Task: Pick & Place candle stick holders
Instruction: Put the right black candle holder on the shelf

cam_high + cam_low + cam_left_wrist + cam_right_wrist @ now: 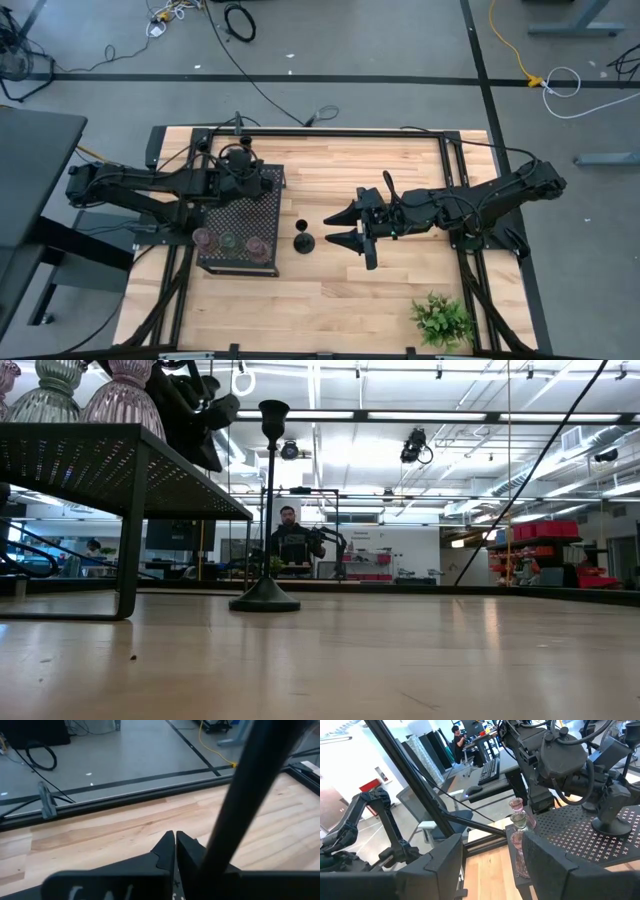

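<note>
While my right gripper (pixel 343 227) hangs spread just beside the black candle holder (pixel 303 241) standing on the table (pixel 380 300), I judge it rigid, bottom-heavy, tippy: grip the thin stem low. Left gripper (pixel 175 845) pinched together, empty, over the perforated stand (pixel 240 215).

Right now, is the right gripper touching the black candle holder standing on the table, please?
Apart: the high view shows bare wood between the open right gripper and the black candle holder.

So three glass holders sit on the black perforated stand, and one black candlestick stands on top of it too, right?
Not quite: two black candlesticks stand on it. Another stands on the wooden table beside the perforated stand, as the high view shows. The three glass holders are indeed on the stand.
</note>
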`<move>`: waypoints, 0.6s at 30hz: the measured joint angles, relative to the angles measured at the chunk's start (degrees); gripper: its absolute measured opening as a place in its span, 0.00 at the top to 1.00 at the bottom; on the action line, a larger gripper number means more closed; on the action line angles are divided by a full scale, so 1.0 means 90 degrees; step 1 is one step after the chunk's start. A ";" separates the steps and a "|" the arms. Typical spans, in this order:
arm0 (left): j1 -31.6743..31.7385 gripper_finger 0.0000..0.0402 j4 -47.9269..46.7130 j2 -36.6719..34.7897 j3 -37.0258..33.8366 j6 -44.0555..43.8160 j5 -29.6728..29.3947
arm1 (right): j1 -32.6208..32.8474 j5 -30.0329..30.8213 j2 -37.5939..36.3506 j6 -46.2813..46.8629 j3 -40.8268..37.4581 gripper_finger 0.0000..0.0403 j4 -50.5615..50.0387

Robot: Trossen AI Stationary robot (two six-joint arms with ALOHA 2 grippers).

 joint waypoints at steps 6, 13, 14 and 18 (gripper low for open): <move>-0.0007 0.92 0.0100 0.0000 0.0000 0.0000 0.0344 | 0.0000 0.0000 0.0000 -0.0002 0.0000 0.49 0.0002; -0.0158 0.87 0.0187 0.0000 0.0000 0.0002 0.0352 | 0.0000 0.0002 0.0000 -0.0058 0.0000 0.49 0.0002; -0.0179 0.87 0.0185 0.0000 0.0000 0.0000 0.0323 | 0.0000 0.0001 0.0000 -0.0058 0.0000 0.49 0.0002; -0.0264 0.83 0.0185 0.0000 -0.0002 0.0000 0.0255 | 0.0000 0.0000 0.0000 -0.0058 0.0000 0.49 0.0002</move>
